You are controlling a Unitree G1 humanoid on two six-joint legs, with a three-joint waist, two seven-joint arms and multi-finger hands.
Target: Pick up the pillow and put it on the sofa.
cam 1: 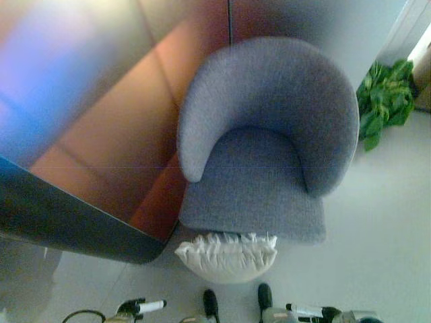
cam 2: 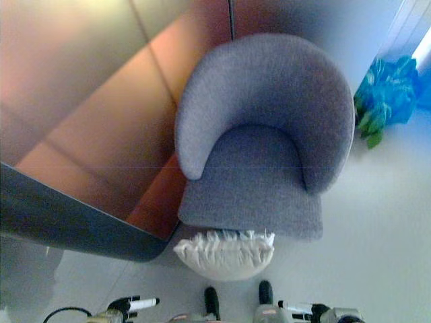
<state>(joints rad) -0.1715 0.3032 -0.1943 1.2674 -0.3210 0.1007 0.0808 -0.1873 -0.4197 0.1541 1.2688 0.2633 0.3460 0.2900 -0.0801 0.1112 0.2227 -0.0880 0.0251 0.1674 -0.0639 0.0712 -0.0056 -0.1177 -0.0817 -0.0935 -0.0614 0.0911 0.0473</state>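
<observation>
Below the camera I see first the largest thing, a wooden wall panel (cam 1: pixel 101 101) of warm brown colour that fills the left and upper part of both eye views, with a dark band along its lower edge. Under everything lies the pale grey floor (cam 1: pixel 377 222), which is visible at the right side and along the bottom.

Against the panel stands the sofa (cam 1: pixel 269 134), a grey upholstered seat for one person with a rounded back that curves around the seat cushion. Its open front side faces toward me. To the right of the sofa, near the top corner, a green plant (cam 1: pixel 384 101) stands on the floor, apart from the sofa.

On the floor, just in front of the sofa's front edge, I find the pillow (cam 1: pixel 227 257). It is white with a fringed or ruffled upper edge, and this edge touches or nearly touches the base of the seat; I cannot say which.

At the bottom edge, the left hand (cam 1: pixel 138 308) shows with one black-tipped white finger stretched straight to the right, and it holds nothing. The right hand (cam 1: pixel 311 311) shows low at the right; one finger points to the left, and it is also empty. Both hands are well apart from the pillow.
</observation>
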